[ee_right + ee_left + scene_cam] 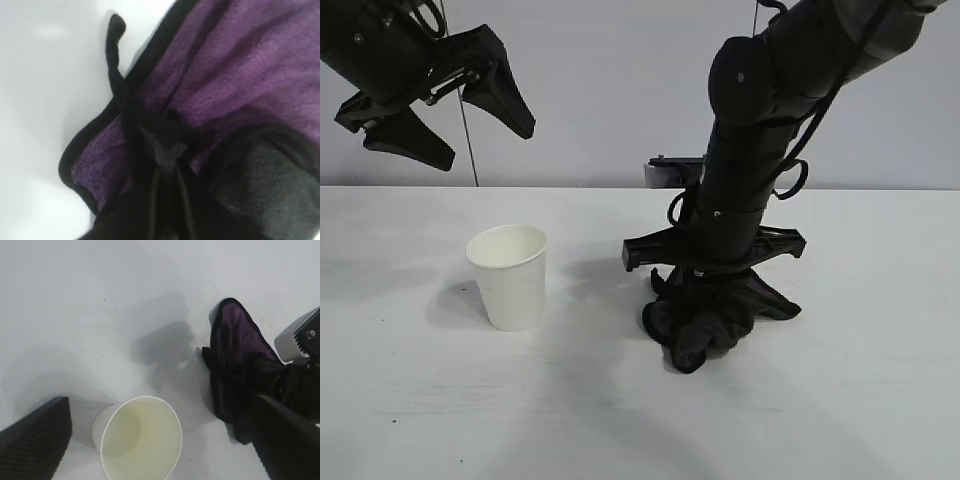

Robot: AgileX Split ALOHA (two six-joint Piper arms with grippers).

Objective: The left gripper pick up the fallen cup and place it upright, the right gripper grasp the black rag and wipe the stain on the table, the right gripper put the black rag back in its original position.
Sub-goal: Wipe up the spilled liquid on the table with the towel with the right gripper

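Observation:
The white paper cup (510,275) stands upright on the table (860,400), left of centre. My left gripper (470,125) hangs open high above it and to the left, holding nothing. In the left wrist view the cup's mouth (140,440) lies below and between the spread fingers (35,440). My right gripper (712,278) points straight down, shut on the bunched black rag (705,320), which rests on the table right of the cup. In the right wrist view the rag's purple-tinged folds (240,65) fill the frame around the gripper (167,200). The stain is hidden.
The rag (235,350) lies to one side of the cup in the left wrist view, with the right arm's grey block (297,340) beyond it. White tabletop spreads around both things; a grey wall stands behind.

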